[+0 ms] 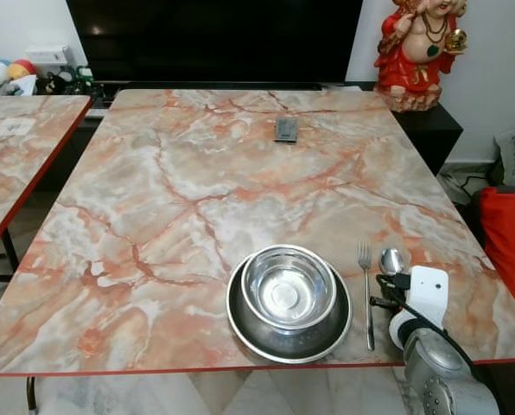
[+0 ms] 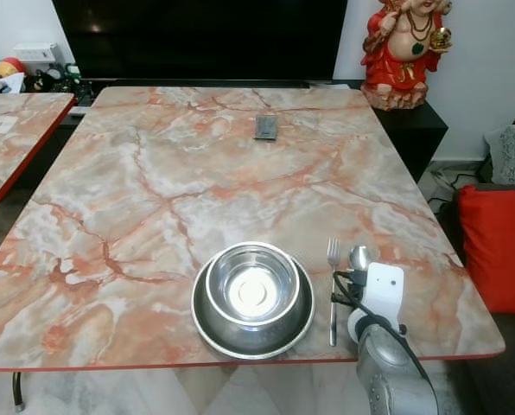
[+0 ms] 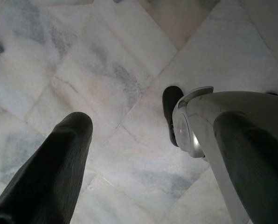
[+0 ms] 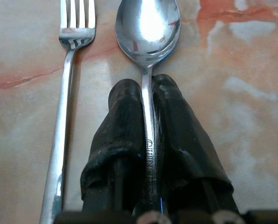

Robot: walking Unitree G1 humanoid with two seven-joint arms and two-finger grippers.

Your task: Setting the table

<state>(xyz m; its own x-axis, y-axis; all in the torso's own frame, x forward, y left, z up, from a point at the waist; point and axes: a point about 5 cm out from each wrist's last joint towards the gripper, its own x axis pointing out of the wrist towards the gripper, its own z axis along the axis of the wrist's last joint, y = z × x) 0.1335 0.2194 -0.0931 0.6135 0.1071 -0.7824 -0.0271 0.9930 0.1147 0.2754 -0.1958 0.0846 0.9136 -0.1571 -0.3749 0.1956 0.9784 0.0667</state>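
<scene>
On the marble table [image 1: 180, 199], near its front edge, a steel bowl [image 1: 288, 290] sits inside a steel plate [image 1: 240, 333]. A fork [image 1: 366, 294] lies just right of the plate, tines pointing away from me. To the right of the fork and parallel to it lies a spoon [image 1: 391, 259]. My right gripper [image 4: 147, 88] is shut on the spoon's handle, low over the tabletop, with the spoon bowl [image 4: 148, 28] sticking out past the fingertips. My left gripper [image 3: 153, 154] hangs idle over the floor, its fingers wide apart.
A small dark flat object [image 1: 285, 130] lies at the table's far middle. A second marble table [image 1: 15, 147] stands to the left, a red statue [image 1: 417, 52] at the back right, and a red cushion [image 1: 510, 242] to the right.
</scene>
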